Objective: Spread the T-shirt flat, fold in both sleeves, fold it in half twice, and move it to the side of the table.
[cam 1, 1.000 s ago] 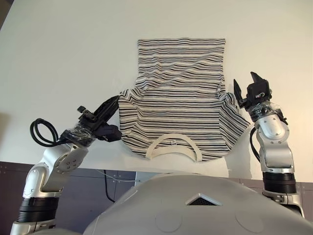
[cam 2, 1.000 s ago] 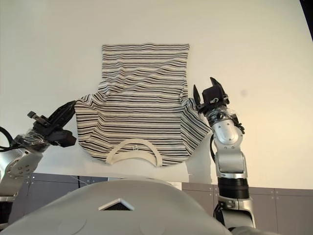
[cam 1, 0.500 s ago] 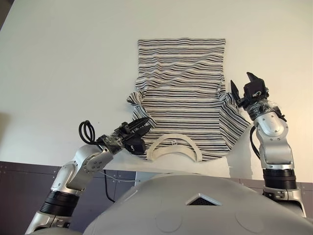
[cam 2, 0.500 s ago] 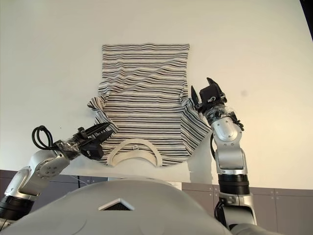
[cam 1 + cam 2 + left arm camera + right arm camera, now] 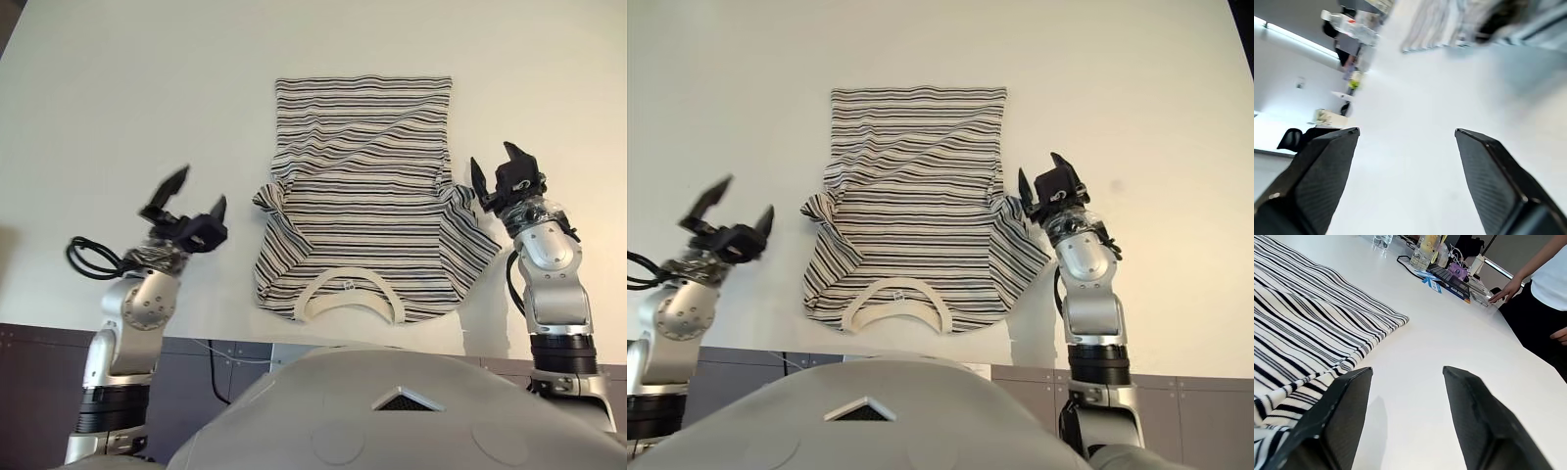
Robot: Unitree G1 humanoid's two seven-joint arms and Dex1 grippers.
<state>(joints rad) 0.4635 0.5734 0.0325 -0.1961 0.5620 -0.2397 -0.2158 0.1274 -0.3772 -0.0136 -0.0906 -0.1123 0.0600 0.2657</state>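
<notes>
Since the earlier frames your left hand has carried the left sleeve in over the shirt's body, let it go and swung out to the left of the frame. Your right hand has hardly moved.

The T-shirt lies in the middle of the frame on the white counter, hem toward the top and collar toward the bottom. Its left edge now runs fairly straight, with a small bunch of cloth where the sleeve turned in. The right sleeve still fans out flat toward the lower right.

Your left hand hangs above the counter, well apart from the shirt, with its fingers spread wide and nothing between them. Your right hand sits just beside the upper edge of the right sleeve, only partly open and also empty.

The striped cloth looks thin, light and limp. Expect it to sag, wrinkle and drag the layer beneath it if you pull too fast. It is not fragile, and it should not slip once pinched.

The right sleeve looks like the next piece to fold. Take it by the outer edge near the cuff, pinching only the sleeve's own layers. Lift it just clear of the counter, then lay it across the body to match the left side.
</notes>
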